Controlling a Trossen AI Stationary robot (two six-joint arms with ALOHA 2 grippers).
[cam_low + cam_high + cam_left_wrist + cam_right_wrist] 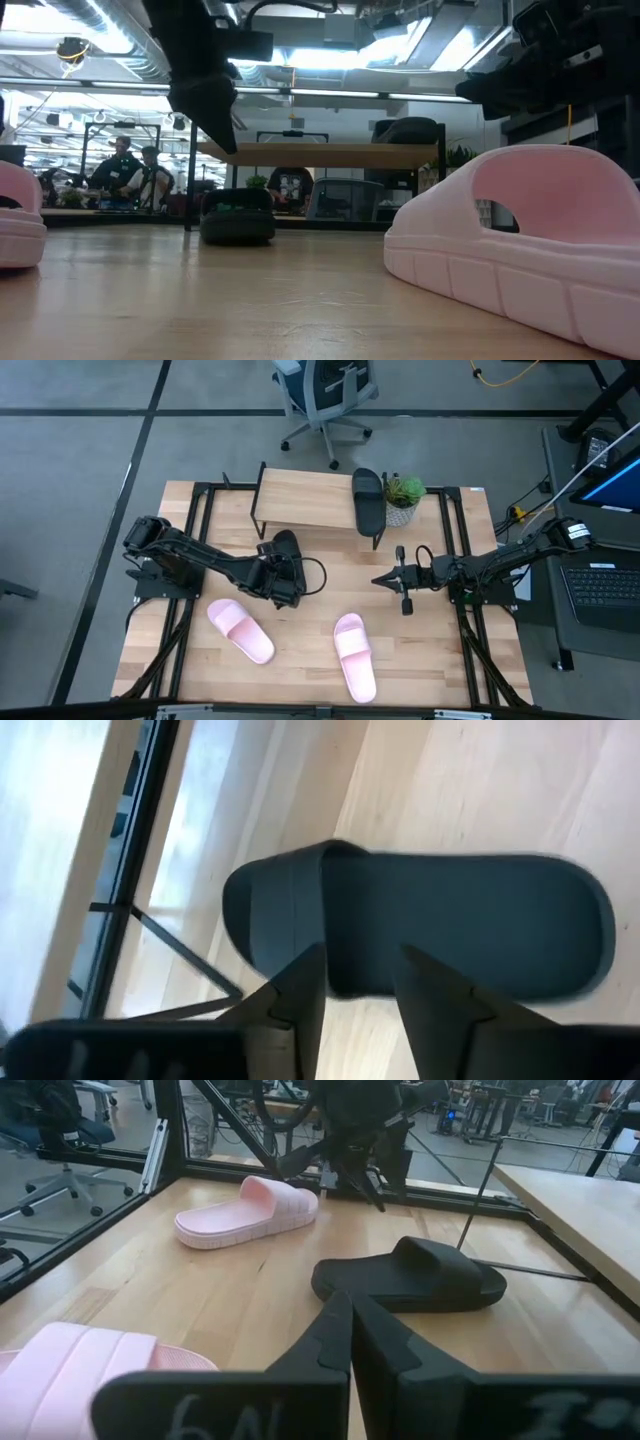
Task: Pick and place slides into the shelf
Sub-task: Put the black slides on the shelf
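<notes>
Shelf [305, 500]: far side of table, one black slide [368, 500] on plank top at right end, potted plant [402, 498] beside it.

Pink slides [240, 630] and [354, 655]: near half of table, untouched.

Second black slide [420, 935]: flat on table in front of shelf, directly beneath left gripper [360, 982]. Fingers spread, poised over slide's side edge, long axis crosswise to jaws. Left arm nearer.

Right gripper [385, 580]: mid-table, fingers pressed together, holding nothing.

Readable writing: handwritten characters on right gripper's fingers, perhaps "6N".
</notes>
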